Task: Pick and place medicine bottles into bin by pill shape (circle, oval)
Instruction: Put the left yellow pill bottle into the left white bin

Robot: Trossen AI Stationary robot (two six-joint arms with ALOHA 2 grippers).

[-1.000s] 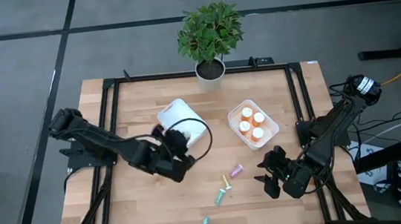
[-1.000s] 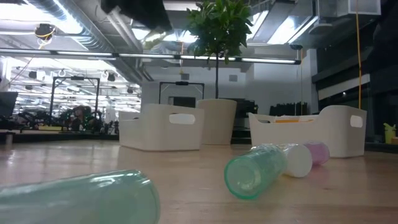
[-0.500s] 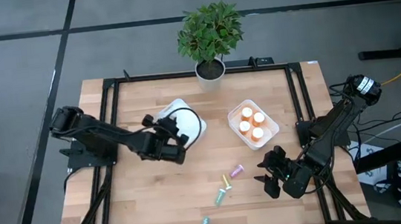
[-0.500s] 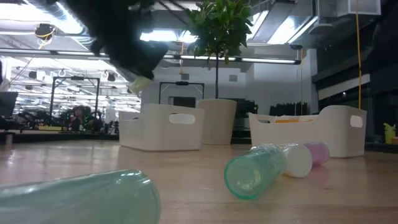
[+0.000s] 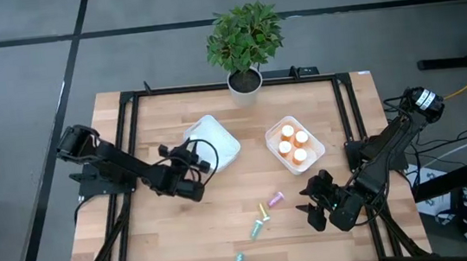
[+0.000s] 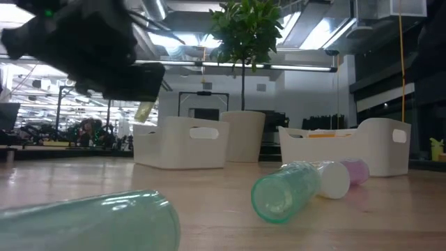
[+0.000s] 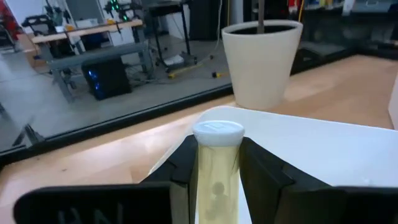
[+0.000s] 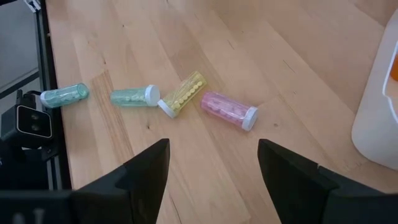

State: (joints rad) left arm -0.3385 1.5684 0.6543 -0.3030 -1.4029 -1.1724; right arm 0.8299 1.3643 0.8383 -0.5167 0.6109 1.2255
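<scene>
My left gripper [image 5: 199,163] hangs above the table at the near left side of the left white bin [image 5: 217,143], shut on a yellow-green medicine bottle [image 7: 216,177] with a white cap. The gripper also shows in the low view [image 6: 104,52] with the bottle [image 6: 145,111] below it. My right gripper [image 5: 315,202] is open and empty at the near right, its fingers [image 8: 146,171] apart. A purple bottle [image 8: 227,110], a yellow bottle [image 8: 182,92] and two teal bottles [image 8: 133,96] [image 8: 64,95] lie on their sides on the table. My left gripper pinches the yellow-green bottle's body [image 7: 215,186] between its two fingers, which lie along the bottle. The white cap [image 7: 217,130] sticks out past the fingertips. The bottle is lifted clear of the table, cap end toward the left bin.
The right white bin [image 5: 279,129] holds several orange bottles with white caps. A potted plant [image 5: 244,42] stands at the table's far edge. A black frame [image 5: 131,106] runs around the table. Bare wood lies between the bins and the loose bottles.
My left gripper, still shut on the yellow-green bottle, has drawn back from over the left bin toward the table's left edge and has come lower. The bin's inside now shows more fully. My right arm has kept still.
</scene>
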